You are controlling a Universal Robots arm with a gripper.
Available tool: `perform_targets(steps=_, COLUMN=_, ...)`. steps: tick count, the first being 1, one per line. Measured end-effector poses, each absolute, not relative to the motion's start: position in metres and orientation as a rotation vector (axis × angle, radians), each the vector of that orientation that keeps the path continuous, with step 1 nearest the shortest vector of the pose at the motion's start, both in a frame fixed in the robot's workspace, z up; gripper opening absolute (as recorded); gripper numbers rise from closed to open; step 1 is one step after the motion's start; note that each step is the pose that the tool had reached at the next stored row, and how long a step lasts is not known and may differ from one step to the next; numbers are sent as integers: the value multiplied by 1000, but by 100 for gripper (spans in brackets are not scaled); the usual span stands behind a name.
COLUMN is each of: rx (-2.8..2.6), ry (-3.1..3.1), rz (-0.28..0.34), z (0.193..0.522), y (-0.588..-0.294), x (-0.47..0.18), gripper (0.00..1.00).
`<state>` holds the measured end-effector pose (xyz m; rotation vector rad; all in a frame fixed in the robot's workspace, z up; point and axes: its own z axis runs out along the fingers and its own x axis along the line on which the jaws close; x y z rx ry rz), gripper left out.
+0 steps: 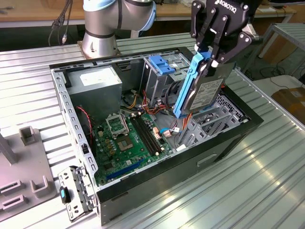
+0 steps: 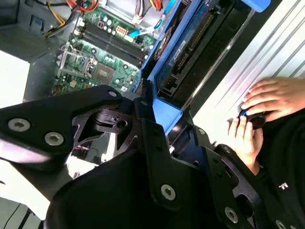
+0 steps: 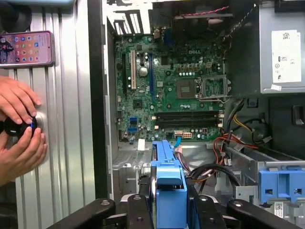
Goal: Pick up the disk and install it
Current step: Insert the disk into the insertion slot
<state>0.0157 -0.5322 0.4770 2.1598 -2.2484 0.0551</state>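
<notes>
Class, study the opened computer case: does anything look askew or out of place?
Yes. The disk hangs tilted over the case, clamped in the pincer and not seated in a bay. A person's hands are also on the table, right beside the case.

Exterior oblique overview; wrist views near motherboard (image 3: 167, 90)

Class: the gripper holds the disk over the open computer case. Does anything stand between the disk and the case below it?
No cover or panel does. The gripper, jaws shut on the disk, holds it on edge above the grey metal cage. Loose orange and blue cables lie by the disk's lower end and might snag.
</notes>
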Motion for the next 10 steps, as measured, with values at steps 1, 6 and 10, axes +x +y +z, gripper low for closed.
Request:
perform_targets(steps=1, rx=2160, ry=-2248, rz=55, z=477, y=-533, x=28, gripper=37)
perform_targets(steps=6, rx=2160, ry=-2248, rz=55, z=477, y=-533, x=35, gripper=37)
perform_targets(steps=10, rx=2159, ry=-2248, rz=54, z=475, y=-535, x=49, gripper=37)
